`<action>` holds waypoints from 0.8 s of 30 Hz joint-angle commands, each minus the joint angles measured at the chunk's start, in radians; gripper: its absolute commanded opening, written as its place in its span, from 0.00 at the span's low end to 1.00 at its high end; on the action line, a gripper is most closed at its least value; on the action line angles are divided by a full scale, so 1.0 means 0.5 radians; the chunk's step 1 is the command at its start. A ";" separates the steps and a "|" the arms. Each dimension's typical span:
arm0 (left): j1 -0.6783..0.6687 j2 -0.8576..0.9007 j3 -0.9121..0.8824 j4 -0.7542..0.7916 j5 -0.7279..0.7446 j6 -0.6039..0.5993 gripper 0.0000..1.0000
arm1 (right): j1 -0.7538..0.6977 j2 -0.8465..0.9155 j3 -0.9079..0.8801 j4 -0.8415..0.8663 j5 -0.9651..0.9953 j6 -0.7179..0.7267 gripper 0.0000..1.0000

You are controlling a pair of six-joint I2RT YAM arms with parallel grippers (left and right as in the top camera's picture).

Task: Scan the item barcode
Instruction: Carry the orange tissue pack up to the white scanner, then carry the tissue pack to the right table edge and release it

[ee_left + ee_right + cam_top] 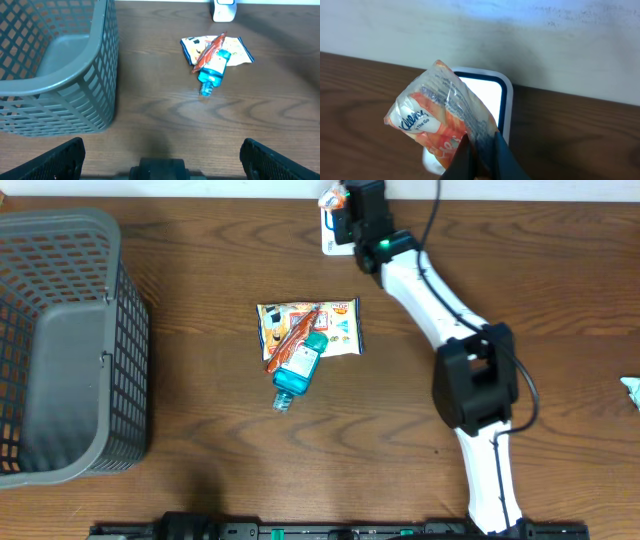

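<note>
Right arm [440, 300]: it is bent at the elbow above the near half of the table [200, 430] and stretched diagonally to the far edge, so that the wrist is set close to the wall.
Right gripper [480, 152]: the fingers are pressed tightly together, and a lower corner of the tissue pack [437, 122] is pinched between them.
Tissue pack: it is held off the table and tilted, just in front of the lit white face of the scanner [492, 92]. The printed brand side is turned to the wrist camera. Whether a barcode is turned to the scanner cannot be told.
Scanner: it is stood upright at the far edge of the table, against the wall.
Left gripper [160, 162]: it is seen low at the near edge and pointed across the table. Its jaws are spread wide and nothing is held between them.
Basket [125, 380]: a grey mesh basket is placed on the left side of the table.
Middle of table: a snack packet [340, 325] is laid flat, and a blue bottle [297, 370] and an orange-red sachet [292, 338] are laid partly across it.
</note>
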 commanded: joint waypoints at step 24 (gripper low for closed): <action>0.010 0.008 -0.005 -0.151 0.010 -0.002 0.99 | -0.163 0.048 0.093 -0.530 1.682 -0.109 0.01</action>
